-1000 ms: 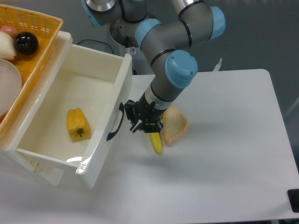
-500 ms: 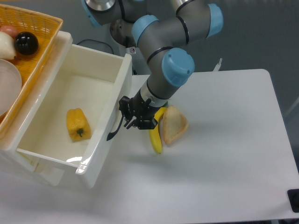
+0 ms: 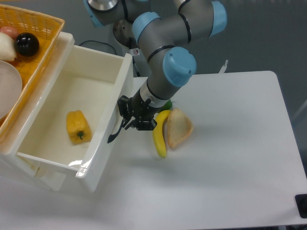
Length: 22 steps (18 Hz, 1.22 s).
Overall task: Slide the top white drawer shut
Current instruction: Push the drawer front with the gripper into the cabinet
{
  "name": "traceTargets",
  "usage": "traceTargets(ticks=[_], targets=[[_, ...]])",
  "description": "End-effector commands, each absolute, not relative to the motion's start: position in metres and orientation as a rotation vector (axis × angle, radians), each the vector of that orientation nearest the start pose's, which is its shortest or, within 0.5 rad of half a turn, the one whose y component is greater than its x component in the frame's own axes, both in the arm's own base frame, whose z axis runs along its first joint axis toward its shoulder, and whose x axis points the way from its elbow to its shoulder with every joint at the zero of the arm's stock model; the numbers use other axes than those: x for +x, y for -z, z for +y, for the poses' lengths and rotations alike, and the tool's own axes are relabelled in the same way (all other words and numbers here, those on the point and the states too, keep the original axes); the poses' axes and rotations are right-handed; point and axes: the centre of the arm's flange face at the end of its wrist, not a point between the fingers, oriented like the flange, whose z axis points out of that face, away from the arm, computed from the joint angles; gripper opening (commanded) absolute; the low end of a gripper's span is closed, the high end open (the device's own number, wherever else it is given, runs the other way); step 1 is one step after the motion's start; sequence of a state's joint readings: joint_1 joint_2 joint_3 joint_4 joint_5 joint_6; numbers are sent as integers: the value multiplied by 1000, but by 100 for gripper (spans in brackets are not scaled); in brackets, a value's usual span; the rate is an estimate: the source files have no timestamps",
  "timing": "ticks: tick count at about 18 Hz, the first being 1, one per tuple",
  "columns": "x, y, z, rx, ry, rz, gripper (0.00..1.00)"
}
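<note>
The pincer (image 3: pixel 128 116) presses against the front of the top white drawer (image 3: pixel 98 143) beside its handle; its grip state cannot be told.

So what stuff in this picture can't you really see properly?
- gripper: its black fingers blend into the black handle; open or shut, touching or not, unclear.
- green thing: mostly hidden behind the arm and banana.
- orange basket: cut off by the left and top edges.
- top white drawer: what lies beneath it is hidden.
</note>
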<state>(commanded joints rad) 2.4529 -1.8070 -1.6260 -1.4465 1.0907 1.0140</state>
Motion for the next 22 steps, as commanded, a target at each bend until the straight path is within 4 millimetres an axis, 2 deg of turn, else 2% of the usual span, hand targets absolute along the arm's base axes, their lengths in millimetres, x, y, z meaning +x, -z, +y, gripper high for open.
traceTargets(ticks=[13,22], targets=[[-300,-371,496,-2778,600,155,18],[-278,-372,504,-2777,617,180,18]])
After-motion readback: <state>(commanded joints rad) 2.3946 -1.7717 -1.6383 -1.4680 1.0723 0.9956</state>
